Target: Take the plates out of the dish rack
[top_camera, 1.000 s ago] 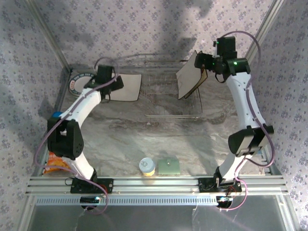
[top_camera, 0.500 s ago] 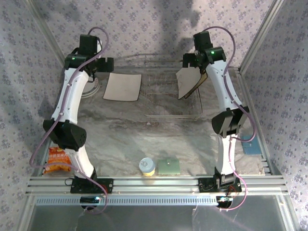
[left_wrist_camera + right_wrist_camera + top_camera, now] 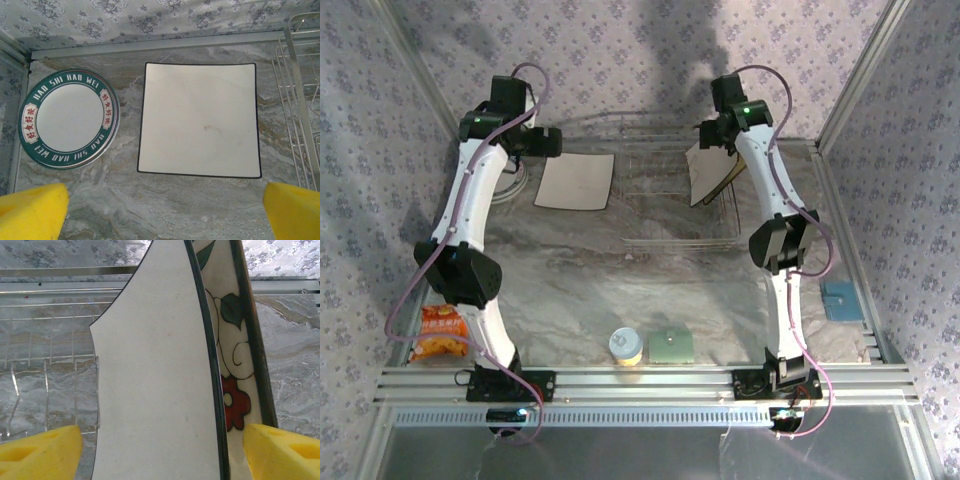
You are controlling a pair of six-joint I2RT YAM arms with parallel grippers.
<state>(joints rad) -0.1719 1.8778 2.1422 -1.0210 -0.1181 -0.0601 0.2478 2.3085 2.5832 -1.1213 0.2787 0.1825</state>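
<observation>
Plates (image 3: 150, 365) upright between jaws of right gripper (image 3: 161, 452)

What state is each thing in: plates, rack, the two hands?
Round plate: flat on table.
Square plate: flat on table, beside it.
Plain plate: on edge in rack.
Flowered plate: on edge in rack.
Rack: holds two plates.
Left hand: open, empty.
Right hand: open, straddling both racked plates.

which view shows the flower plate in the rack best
Right wrist: the flower-printed plate stands close up, red flower and green leaves visible behind a plain square plate. Top external gives just its thin edge.
</observation>
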